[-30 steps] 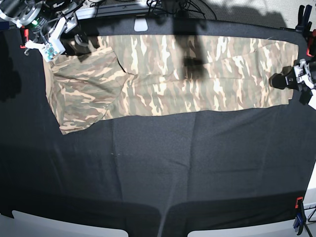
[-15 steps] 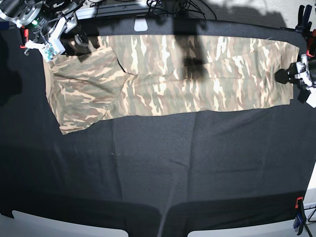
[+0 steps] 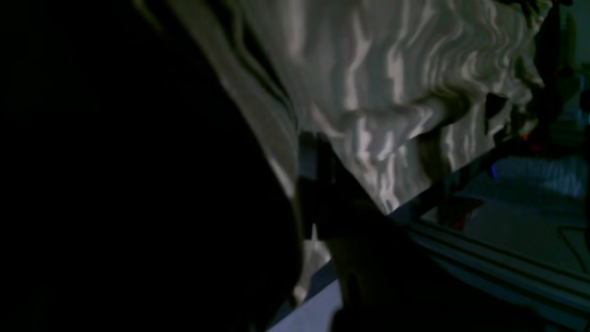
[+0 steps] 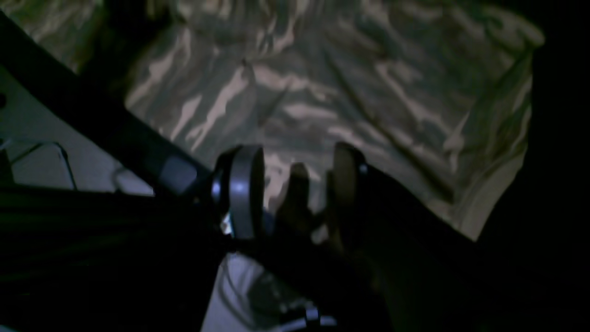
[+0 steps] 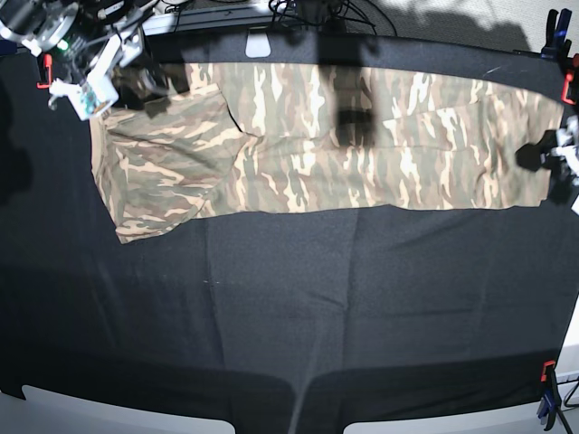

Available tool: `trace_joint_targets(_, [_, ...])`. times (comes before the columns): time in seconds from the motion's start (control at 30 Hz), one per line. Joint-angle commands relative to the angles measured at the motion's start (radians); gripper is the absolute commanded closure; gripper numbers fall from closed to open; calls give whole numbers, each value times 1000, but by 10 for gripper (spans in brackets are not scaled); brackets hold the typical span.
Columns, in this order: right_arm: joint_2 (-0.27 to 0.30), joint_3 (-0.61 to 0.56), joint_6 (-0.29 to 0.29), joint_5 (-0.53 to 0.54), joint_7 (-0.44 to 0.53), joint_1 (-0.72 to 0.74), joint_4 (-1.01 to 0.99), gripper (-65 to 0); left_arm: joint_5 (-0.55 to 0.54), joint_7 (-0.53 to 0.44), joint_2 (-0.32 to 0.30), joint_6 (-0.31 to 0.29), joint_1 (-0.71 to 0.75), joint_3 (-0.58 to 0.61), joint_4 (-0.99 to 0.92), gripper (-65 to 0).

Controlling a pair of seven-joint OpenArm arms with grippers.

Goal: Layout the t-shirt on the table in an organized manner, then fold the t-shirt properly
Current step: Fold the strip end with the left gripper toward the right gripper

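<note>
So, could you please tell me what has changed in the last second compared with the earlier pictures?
The left end effector closed on the t-shirt at its end and pulled outward toward the table edge; the cloth now reaches farther that way and lies flatter. The right end effector stays part open above the opposite end, where the bunched part shifted slightly. The clamps have not moved.

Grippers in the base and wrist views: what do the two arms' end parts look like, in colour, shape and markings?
The right gripper is mostly white plastic with black fingers, a small green light on its dark housing and a pale teal patch below. The right wrist view shows one finger as a rounded grey-faced pad. The left gripper has black fingers on a white body at the frame edge; in its own wrist view it is too dark for detail.
</note>
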Motion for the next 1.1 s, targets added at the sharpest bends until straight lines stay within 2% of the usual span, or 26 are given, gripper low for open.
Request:
trace_joint_targets(0.0, [6, 5, 5, 34, 28, 11, 18, -239, -28, -5, -11, 15, -11, -7, 38, 0])
trace_joint_targets(0.1, [5, 5, 5, 64, 27, 55, 18, -239, -31, -5, 31, 56, 8, -7, 108, 0])
trace_joint_targets(0.43, [5, 19, 5, 66, 24, 150, 18, -239, -48, -5, 207, 56, 140, -7, 429, 0])
trace_joint_targets(0.6, [5, 63, 5, 67, 24, 149, 18, -239, 98, -8, 367, 53, 152, -7, 531, 0])
trace_joint_targets(0.77, [5, 124, 5, 68, 25, 149, 18, -239, 243, -93, 519, 53, 152, -7, 530, 0])
trace_joint_targets(0.83, [6, 145, 5, 79, 25, 150, 18, -239, 254, -116, 563, 53, 152, -7, 530, 0])
trace_joint_targets(1.07, [6, 187, 5, 108, 29, 150, 18, -239, 251, -107, 691, 53, 152, -5, 530, 0])
